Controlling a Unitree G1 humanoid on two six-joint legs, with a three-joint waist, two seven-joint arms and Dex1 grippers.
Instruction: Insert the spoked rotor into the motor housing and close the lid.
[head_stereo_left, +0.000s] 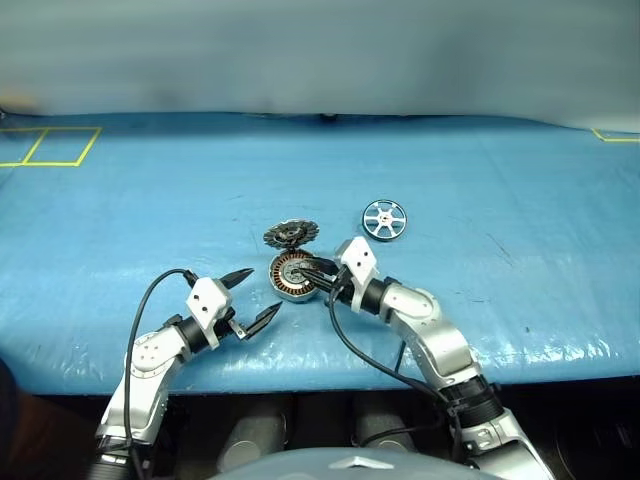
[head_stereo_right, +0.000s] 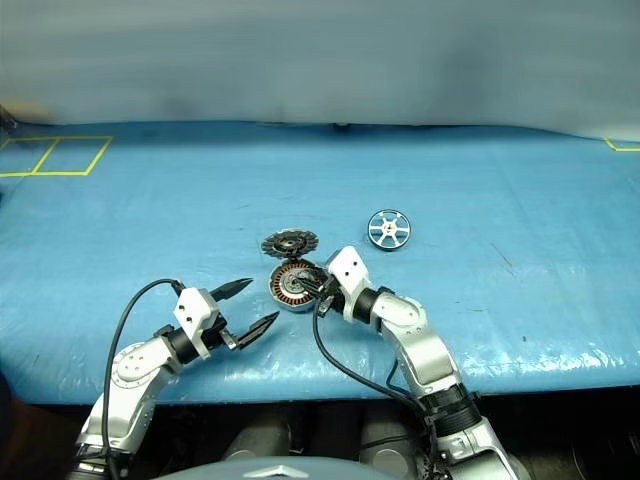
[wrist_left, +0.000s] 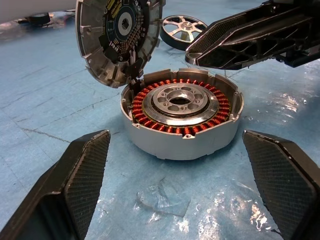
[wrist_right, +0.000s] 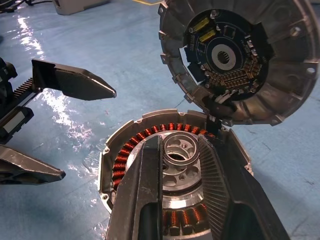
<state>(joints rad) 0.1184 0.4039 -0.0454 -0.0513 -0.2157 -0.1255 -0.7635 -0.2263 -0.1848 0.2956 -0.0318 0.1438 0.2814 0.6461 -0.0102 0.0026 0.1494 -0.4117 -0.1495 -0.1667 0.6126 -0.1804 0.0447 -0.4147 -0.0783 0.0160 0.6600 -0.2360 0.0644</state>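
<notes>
The spoked rotor lies flat on the blue surface, well apart from my hands, off to the right and a little beyond the motor housing. The housing sits upright on the surface between my two hands, its ring of copper windings and silver centre hub open to view. Its lid stands swung up and back at the far rim, joined there, dark toothed inner face turned toward me. My right fingers reach over the housing from the right, their tips above the hub and windings; they stand only slightly apart with a small metal ring held between them, clear of the hub. My left fingers are spread wide, empty, low over the surface just on the near left of the housing and pointing at its grey wall, not touching it. In the left wrist view the right fingers cross above the housing's far rim, with the rotor behind them
</notes>
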